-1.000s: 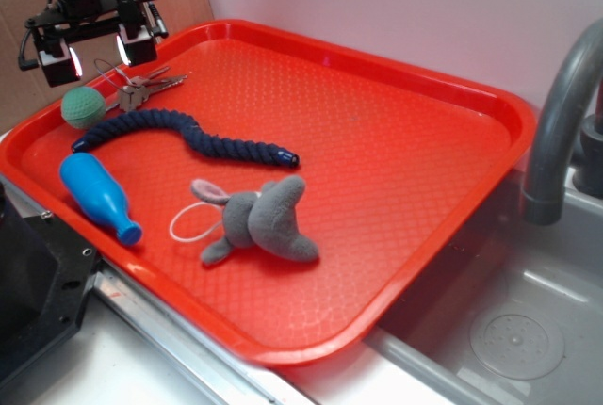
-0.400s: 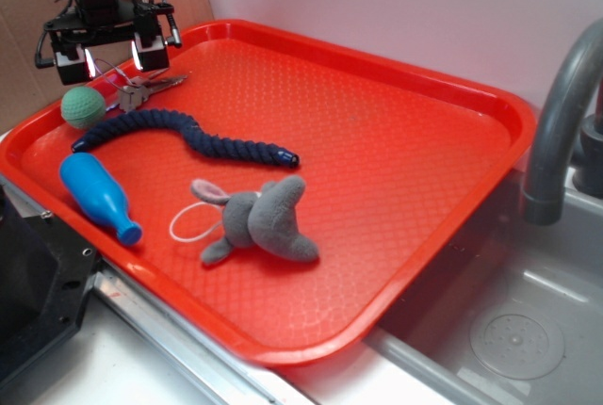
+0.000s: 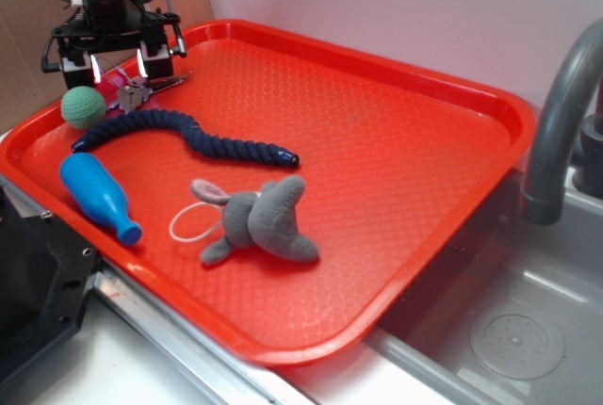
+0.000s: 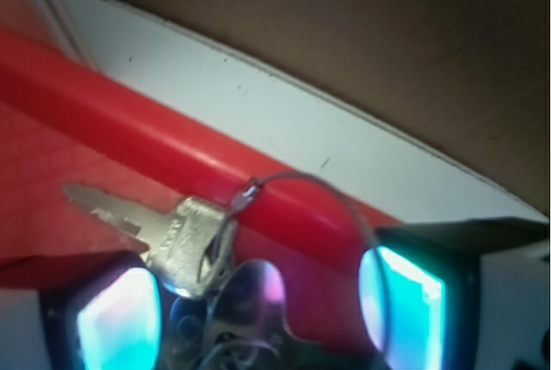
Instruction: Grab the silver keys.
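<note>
Keys (image 3: 141, 91) are seen lying at the red tray's (image 3: 405, 170) ten o'clock corner, beside the green ball (image 3: 83, 105), straddled but not gripped by wide-spread jaws.

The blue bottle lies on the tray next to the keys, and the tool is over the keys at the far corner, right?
Not quite. The exterior view shows the green ball next to the silver keys; the blue bottle lies at the red tray's near edge. The tool is over the keys.
</note>
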You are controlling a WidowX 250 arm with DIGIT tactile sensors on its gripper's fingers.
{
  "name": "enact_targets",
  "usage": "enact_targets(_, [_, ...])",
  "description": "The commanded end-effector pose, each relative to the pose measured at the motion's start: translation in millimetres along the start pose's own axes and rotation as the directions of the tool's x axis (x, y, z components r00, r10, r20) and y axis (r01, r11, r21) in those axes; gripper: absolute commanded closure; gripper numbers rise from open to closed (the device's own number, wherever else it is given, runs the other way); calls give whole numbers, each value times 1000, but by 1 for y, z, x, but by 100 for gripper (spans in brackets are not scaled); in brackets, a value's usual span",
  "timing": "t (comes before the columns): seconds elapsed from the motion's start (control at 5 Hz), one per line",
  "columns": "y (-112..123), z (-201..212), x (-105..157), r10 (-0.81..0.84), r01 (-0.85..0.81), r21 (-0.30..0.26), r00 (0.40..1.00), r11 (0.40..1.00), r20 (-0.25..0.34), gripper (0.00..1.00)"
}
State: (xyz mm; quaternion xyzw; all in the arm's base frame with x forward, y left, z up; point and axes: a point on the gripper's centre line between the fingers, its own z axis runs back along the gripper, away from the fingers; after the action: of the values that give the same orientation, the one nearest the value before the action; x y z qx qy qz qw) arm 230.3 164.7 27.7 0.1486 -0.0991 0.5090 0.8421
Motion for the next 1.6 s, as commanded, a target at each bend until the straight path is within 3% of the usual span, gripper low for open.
enact_targets(0.0, [5, 10, 8, 20, -20, -10, 999, 1000, 41, 100])
enact_targets(1.0, [8, 17, 4, -2, 2, -23, 1000, 1000, -12, 100])
enact_targets(1.2, [3, 50, -3, -56, 48, -112, 996, 993, -73, 100])
enact_targets(1.4, [-26, 113, -18, -189, 175, -220, 981, 960, -46, 100])
